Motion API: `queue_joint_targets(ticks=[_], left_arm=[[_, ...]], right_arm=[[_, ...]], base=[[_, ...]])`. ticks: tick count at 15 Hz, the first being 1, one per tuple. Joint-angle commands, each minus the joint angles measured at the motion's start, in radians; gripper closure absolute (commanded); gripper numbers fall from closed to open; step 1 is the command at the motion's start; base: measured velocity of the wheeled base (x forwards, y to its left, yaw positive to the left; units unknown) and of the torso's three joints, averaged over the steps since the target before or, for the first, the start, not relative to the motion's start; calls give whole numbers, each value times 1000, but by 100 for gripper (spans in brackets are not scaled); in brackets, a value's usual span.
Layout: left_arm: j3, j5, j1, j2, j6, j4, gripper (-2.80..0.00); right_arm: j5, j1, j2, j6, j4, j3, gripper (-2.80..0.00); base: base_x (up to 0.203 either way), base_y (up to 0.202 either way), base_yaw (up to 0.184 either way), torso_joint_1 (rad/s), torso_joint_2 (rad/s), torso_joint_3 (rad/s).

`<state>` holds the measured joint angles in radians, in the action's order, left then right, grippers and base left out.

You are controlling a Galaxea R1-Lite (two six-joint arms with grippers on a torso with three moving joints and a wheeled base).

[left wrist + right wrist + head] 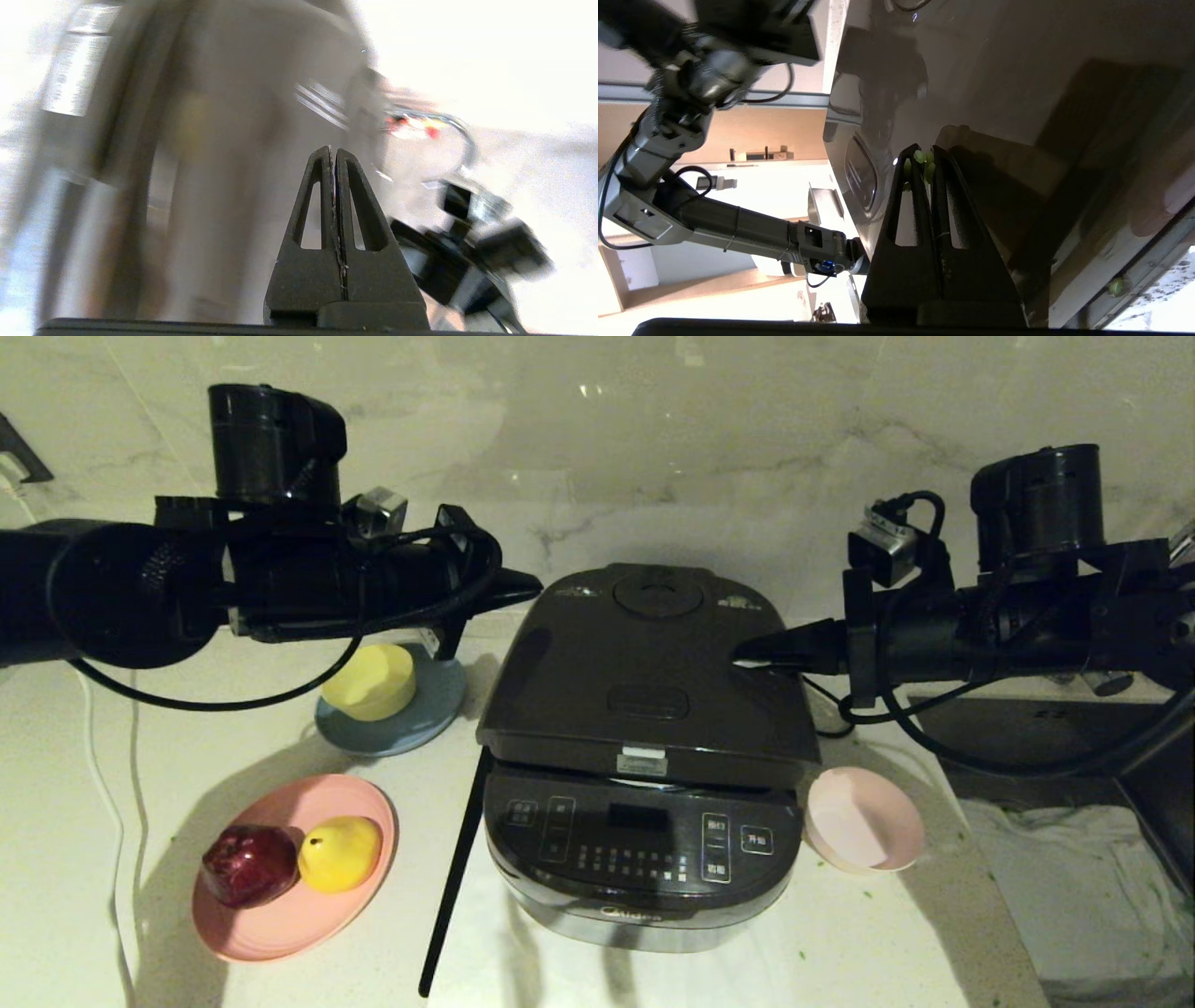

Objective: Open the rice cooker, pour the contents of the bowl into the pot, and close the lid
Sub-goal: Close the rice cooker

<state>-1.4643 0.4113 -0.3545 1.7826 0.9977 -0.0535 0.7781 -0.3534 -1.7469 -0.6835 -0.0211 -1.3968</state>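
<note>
The dark rice cooker [644,859] stands mid-counter. Its lid [644,681] is down over the body, with a thin gap showing along the front edge by the latch. The pot is hidden under the lid. My right gripper [747,655] is shut, its tip resting against the lid's right side; in the right wrist view the right gripper [923,151] has a few green bits [920,161] stuck at its tips. The pale pink bowl [864,819] sits upright on the counter right of the cooker and looks empty. My left gripper [532,586] [331,150] is shut, hovering by the cooker's back left.
A pink plate [280,924] with a red and a yellow fruit lies front left. Behind it a round yellow thing [372,681] rests on a grey-blue plate [392,733]. A black rod [453,877] leans by the cooker's left side. A sink [1027,737] lies right.
</note>
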Motion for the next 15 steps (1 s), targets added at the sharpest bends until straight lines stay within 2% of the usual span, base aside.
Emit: queue_joint_targets(ticks=[1,5,11,15], left_arm=[[-7,8,-7,-55,6,-7,0],[24,11,-28,-75,16,-3,0],[192,27,-56,-58,12,-19,0],[256,23,-58,17,6,-63,0]], right_arm=[[6,1,23,-2,0,-11,0],[6,-1,23,-2,0,-11,0],[6,-1,-1,-4,0,7,0],[5,1,-62,-7,0,35,0]], base=[[0,0,0,0,0,0],[0,0,0,0,0,0],[0,0,0,0,0,0],[0,0,0,0,0,0]])
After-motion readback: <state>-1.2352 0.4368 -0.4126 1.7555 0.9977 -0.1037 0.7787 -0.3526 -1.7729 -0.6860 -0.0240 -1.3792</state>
